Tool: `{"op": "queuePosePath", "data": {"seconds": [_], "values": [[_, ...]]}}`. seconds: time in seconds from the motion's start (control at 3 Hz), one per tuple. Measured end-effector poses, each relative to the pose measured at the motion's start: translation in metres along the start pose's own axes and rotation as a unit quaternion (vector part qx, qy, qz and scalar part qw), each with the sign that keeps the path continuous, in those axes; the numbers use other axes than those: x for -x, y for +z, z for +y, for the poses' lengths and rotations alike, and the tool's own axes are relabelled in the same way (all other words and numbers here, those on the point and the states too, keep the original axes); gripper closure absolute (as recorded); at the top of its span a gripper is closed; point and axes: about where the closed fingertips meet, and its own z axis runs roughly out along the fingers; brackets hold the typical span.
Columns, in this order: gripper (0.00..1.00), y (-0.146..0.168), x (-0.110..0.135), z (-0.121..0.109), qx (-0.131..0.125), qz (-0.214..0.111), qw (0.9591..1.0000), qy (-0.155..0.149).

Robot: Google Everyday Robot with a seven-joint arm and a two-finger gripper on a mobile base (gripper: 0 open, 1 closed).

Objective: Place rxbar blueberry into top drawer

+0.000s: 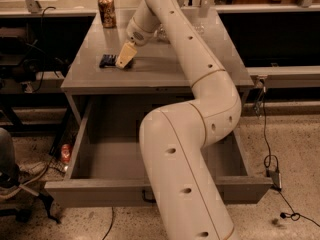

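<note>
The rxbar blueberry (106, 60), a small dark flat bar, lies on the grey cabinet top (165, 71) near its left front edge. My gripper (124, 58) is down at the bar's right end, low over the cabinet top and touching or nearly touching it. My white arm reaches in from the lower middle and curves back over the cabinet. The top drawer (95, 191) is pulled wide open below, its grey inside bare where it shows. The arm hides the middle of the drawer, and its black handle (147, 199) shows partly at the front.
A brown drink can (106, 10) stands at the back left of the cabinet top. Something clear (199, 28) shows behind the arm. A red can (66, 153) lies on the floor left of the drawer. Cables trail on the floor at the right.
</note>
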Motion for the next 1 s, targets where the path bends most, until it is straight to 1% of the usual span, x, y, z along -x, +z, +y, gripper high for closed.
{"op": "queuePosePath", "data": {"seconds": [0.33,0.67,1.0], "values": [[1.00,0.000,0.000,0.001,0.000,0.000,1.0000,0.000],[1.00,-0.004,0.000,0.000,-0.003,-0.001,1.0000,0.002],[1.00,-0.084,0.015,-0.011,-0.063,-0.024,0.9972,0.033]]}}
